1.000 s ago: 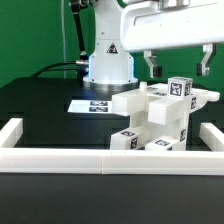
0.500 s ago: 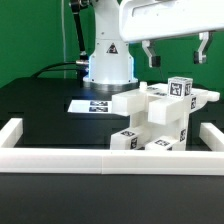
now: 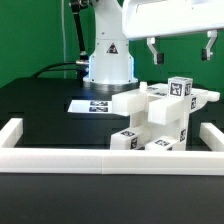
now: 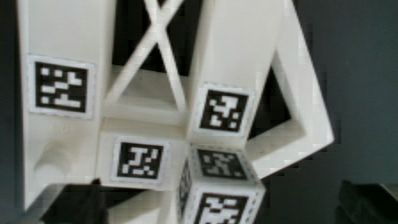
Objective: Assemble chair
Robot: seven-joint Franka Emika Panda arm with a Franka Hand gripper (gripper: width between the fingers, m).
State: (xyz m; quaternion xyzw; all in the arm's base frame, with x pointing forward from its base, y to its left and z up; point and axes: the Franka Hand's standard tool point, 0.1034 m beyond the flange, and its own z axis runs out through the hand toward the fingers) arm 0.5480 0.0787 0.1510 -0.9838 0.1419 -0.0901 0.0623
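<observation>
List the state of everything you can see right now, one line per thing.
claw: open, empty, above the chair, touching nothing
chair: partly assembled stack of white tagged pieces, standing on the table, not held
marker board: flat on the table near the robot base
border frame: lying on the table

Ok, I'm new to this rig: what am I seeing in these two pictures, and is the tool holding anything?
The exterior view looks across a black table. The white machine behind is a robot arm; its tool, two dark-tipped fingers hanging down, is open and empty above the work. Below it stands the chair, white blocks with black-and-white square tags, partly assembled. A flat marker board lies behind it, and a low white border frame fences the front. The wrist view comes from a camera on the arm, looking close at the chair's tagged pieces.
</observation>
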